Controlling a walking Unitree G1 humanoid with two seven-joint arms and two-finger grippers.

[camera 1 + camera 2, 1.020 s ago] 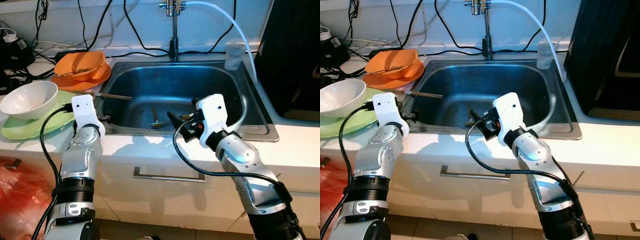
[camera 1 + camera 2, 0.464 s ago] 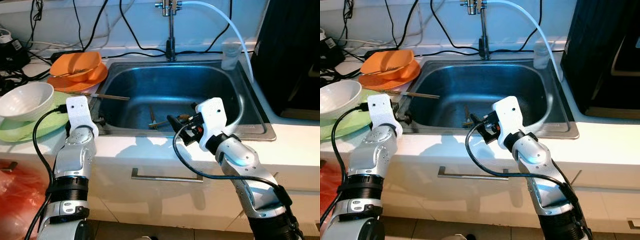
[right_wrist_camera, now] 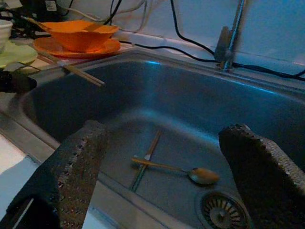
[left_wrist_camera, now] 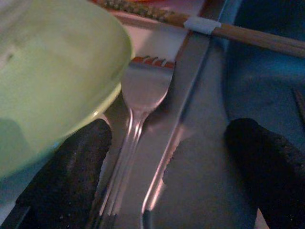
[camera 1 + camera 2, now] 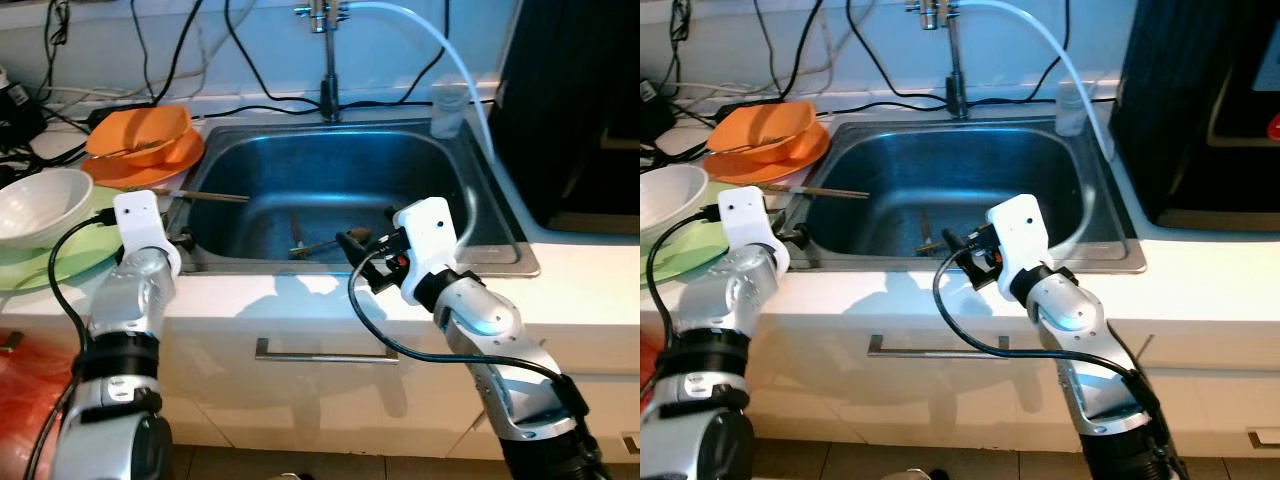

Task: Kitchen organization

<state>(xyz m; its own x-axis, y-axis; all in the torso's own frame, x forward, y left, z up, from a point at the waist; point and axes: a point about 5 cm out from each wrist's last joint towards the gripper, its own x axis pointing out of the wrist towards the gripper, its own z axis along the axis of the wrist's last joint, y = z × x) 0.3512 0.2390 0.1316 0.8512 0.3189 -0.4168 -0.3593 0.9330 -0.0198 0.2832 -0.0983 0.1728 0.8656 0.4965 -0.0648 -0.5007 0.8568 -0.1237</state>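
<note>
Cutlery, a spoon crossed over a knife-like utensil, lies near the drain in the steel sink; right gripper hovers above, fingers spread; left gripper, also spread, straddles a fork beside a green plate on the white counter.

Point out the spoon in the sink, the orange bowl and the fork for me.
spoon (image 3: 204, 175): right wrist view, on its bowl end.
orange bowl (image 5: 140, 133): left eye view, on its inner wall.
fork (image 4: 143, 90): left wrist view, on the head, just below the tines.
</note>
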